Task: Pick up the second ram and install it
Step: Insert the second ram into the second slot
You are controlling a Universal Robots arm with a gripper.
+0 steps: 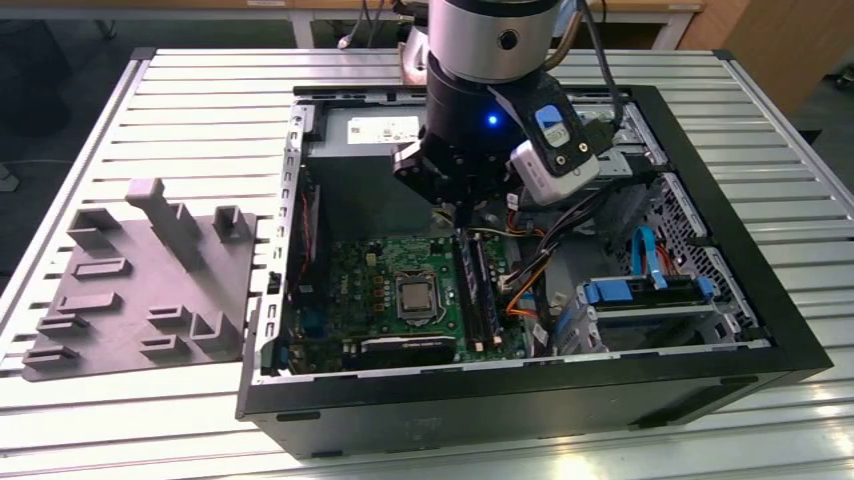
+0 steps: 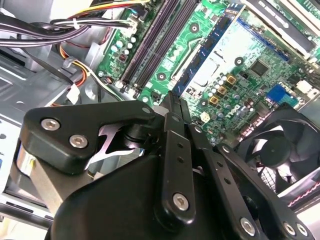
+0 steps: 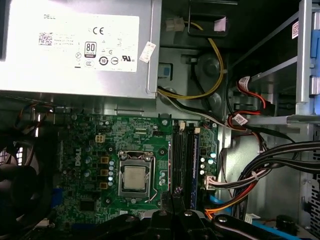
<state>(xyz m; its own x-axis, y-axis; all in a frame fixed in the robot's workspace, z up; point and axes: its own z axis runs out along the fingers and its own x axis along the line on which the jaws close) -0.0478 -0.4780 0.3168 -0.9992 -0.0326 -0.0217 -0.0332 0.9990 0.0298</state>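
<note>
One gripper [image 1: 447, 214]: fingertips pressed together, gripping second ram by its end
One second ram [image 1: 478, 290]: held between fingertips, above motherboard [image 1: 380, 265]
One grey tray [image 1: 134, 290]: well off, outside computer case [image 1: 534, 400]

From my first wrist view, a white printed label [image 3: 82, 42] covers the face of the silver power supply [image 1: 334, 132], which in the exterior view lies at twelve o'clock from the motherboard [image 1: 360, 270]. The label carries a barcode square, fine print and round certification marks. White lettering [image 3: 79, 161] runs along the motherboard. A small white tag [image 3: 240, 119] hangs on a red cable. I spell none out.
</note>
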